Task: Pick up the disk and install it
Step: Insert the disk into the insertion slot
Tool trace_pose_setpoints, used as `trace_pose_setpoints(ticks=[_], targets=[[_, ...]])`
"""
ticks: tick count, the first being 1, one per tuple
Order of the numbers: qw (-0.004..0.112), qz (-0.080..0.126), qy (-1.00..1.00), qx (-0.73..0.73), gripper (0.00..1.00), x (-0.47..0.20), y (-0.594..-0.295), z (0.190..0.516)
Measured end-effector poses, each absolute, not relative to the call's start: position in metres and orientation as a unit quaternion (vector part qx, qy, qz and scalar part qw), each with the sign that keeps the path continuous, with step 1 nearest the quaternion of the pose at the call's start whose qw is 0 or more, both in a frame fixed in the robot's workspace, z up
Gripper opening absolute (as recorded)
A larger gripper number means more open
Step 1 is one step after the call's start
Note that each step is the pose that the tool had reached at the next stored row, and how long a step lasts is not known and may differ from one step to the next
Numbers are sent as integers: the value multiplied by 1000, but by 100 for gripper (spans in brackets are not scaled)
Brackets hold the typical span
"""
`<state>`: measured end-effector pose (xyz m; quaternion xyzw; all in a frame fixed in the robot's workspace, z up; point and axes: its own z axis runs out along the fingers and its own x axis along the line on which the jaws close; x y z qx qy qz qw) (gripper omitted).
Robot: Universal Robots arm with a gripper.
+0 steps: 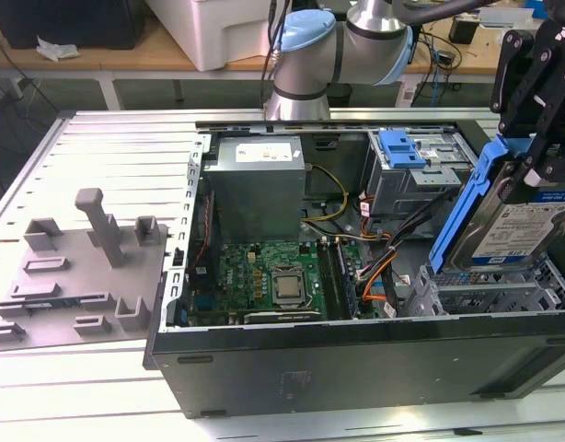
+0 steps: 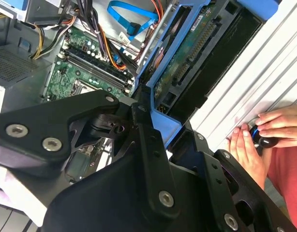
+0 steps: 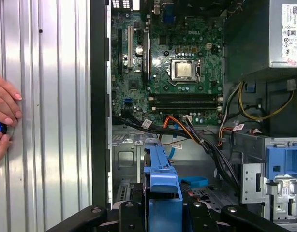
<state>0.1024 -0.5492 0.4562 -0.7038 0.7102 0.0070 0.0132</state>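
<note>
At the exterior view's left, a grey moulded block (image 1: 75,267) with pegs and slots lies on the ribbed metal table (image 1: 108,138). Just beside it, toward the middle, an open computer case (image 1: 356,359) lies on its side. Inside, a silver power supply (image 1: 258,180) sits at the far side. The green motherboard (image 1: 255,276) lies nearer, its square processor (image 1: 287,286) bare. Behind the case stands the robot arm (image 1: 342,37).

Further toward the right, a grey drive cage (image 1: 407,189) bears a blue latch (image 1: 401,149). Orange and black cables (image 1: 379,267) run between the cage and the motherboard.

At the exterior view's right, the black gripper (image 1: 538,164) is clenched on the upper end of the disk (image 1: 508,230). The disk hangs steeply tilted in its blue frame, label toward the camera. Its lower end is down at the grey metal bay (image 1: 490,295) in the case's near right corner; whether it touches the bay cannot be told.

In the second wrist view the green circuit side of the disk shows between the black fingers. A person's hands (image 2: 255,142) rest on the table beside the case, closed around a small blue and black object (image 2: 259,135).
</note>
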Motion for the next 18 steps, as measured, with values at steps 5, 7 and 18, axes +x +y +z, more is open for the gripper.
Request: trace_pose_setpoints(ticks=[5,7,18], targets=[[13,7,710,-704,37,103,-549,454],[13,7,710,-704,37,103,-549,453],[13,7,710,-704,37,104,-549,448]])
